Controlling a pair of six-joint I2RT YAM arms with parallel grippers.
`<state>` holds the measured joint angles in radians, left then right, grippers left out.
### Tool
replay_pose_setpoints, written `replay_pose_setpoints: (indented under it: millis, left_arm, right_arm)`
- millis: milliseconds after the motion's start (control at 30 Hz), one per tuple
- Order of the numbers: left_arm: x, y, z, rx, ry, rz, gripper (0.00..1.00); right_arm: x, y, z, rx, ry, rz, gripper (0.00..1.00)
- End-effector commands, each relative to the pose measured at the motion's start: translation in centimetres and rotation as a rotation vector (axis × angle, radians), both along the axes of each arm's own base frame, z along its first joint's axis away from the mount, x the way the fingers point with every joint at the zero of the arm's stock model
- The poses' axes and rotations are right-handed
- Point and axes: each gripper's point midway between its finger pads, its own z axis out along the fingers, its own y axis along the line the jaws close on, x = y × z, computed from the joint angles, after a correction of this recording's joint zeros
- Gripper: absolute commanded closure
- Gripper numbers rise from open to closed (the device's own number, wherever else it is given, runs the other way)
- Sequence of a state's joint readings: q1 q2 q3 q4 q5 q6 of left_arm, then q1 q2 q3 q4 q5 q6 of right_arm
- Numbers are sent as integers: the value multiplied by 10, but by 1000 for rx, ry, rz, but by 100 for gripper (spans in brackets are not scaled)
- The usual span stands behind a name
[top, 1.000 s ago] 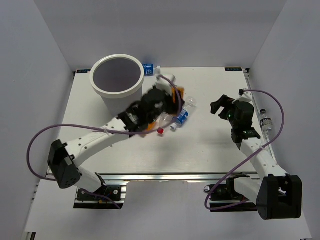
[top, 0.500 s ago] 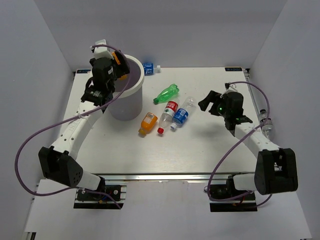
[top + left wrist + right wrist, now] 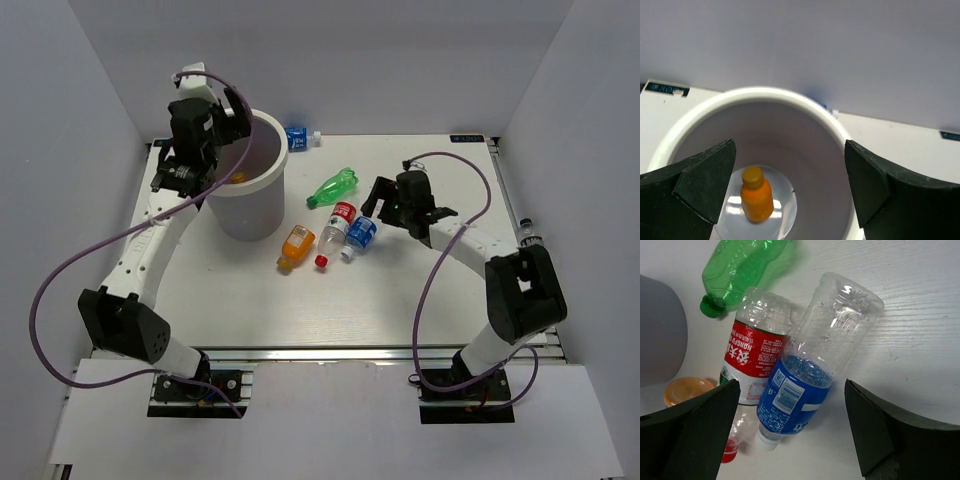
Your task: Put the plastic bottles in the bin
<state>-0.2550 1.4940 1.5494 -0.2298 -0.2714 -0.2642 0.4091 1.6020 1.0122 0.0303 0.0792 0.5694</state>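
My left gripper [image 3: 236,118] hangs open and empty over the white bin [image 3: 262,185]. In the left wrist view its jaws [image 3: 790,187] stand wide apart above the bin's rim [image 3: 765,92], and an orange bottle [image 3: 756,196] lies on the bin's floor. My right gripper [image 3: 372,200] is open just above a clear bottle with a blue label [image 3: 362,232]; its jaws [image 3: 790,435] straddle that bottle [image 3: 807,377]. Beside it lie a red-label bottle [image 3: 757,355], a green bottle [image 3: 740,262] and a second orange bottle [image 3: 296,245].
A small blue-labelled bottle [image 3: 297,138] lies behind the bin at the table's back edge. Another clear bottle [image 3: 527,234] lies off the table's right edge. The bin's outer wall [image 3: 660,330] is close on the left of the bottle cluster.
My left arm swung from the bottle cluster up over the bin with an orange bottle and let it go; it now lies inside. My right gripper moved left to the blue-label bottle.
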Motion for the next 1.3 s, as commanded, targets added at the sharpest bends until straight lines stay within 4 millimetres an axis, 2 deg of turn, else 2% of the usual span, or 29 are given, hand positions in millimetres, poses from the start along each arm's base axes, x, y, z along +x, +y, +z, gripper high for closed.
replay_pose_setpoints:
  millis: [0, 100, 133, 167, 233, 400, 567, 667, 733, 767, 833, 867, 933, 967, 1033, 1067, 1133, 1167, 1233, 1267]
  left_arm:
    - [-22, -2, 53, -1, -95, -49, 2]
    - [-32, -13, 57, -11, -101, -122, 2]
    - [-34, -16, 56, -17, -102, -142, 2]
    - [-36, -19, 48, -26, -86, -155, 2]
    - [-44, -24, 48, -43, -98, -190, 2]
    - [-55, -36, 28, -72, -65, -266, 2]
    - [-67, -31, 31, -84, -89, -250, 2]
    - [-74, -41, 29, -89, -85, -316, 2]
    - [-76, -43, 25, -97, -74, -321, 2]
    - [-78, -43, 25, -99, -75, -321, 2]
    - [-80, -41, 21, -102, -69, -314, 2]
    - [-84, -39, 23, -108, -77, -310, 2]
    - [-89, -39, 18, -112, -74, -309, 2]
    - [-91, -36, 18, -111, -74, -299, 2]
    - [-99, -28, 20, -114, -85, -264, 2]
    - [-100, -22, 12, -112, -75, -234, 2]
    - [-110, -16, 18, -119, -102, -216, 2]
    - [-112, -15, 14, -123, -98, -211, 2]
    - [-120, -12, 14, -135, -96, -201, 2]
    - [-122, -10, 12, -143, -89, -192, 2]
  right_arm:
    - [8, 3, -5, -26, 34, -80, 11]
    - [12, 13, -23, -38, 84, -90, 11]
    - [12, 13, -36, -43, 124, -101, 11]
    - [14, 16, -37, -31, 129, -102, 11]
    - [14, 17, -47, -23, 150, -119, 11]
    - [16, 15, -66, -11, 166, -167, 11]
    - [14, 14, -68, -13, 164, -167, 11]
    - [17, 16, -56, 13, 110, -153, 11]
    - [18, 13, -49, 10, 77, -150, 18]
    - [18, 12, -47, 7, 72, -153, 28]
    - [16, 7, -47, -13, 63, -158, 38]
    - [17, 4, -42, -9, 51, -164, 49]
    - [18, -1, -34, -13, 32, -162, 54]
    - [19, -3, -21, -9, 2, -159, 58]
    - [26, -3, 4, -37, -73, -120, 59]
    - [28, -3, 27, -38, -131, -97, 60]
    - [29, 11, 59, -36, -222, 23, 60]
    - [32, 20, 95, -2, -313, 69, 59]
    - [24, 45, 131, 68, -408, 211, 58]
    - [26, 55, 167, 78, -535, 265, 58]
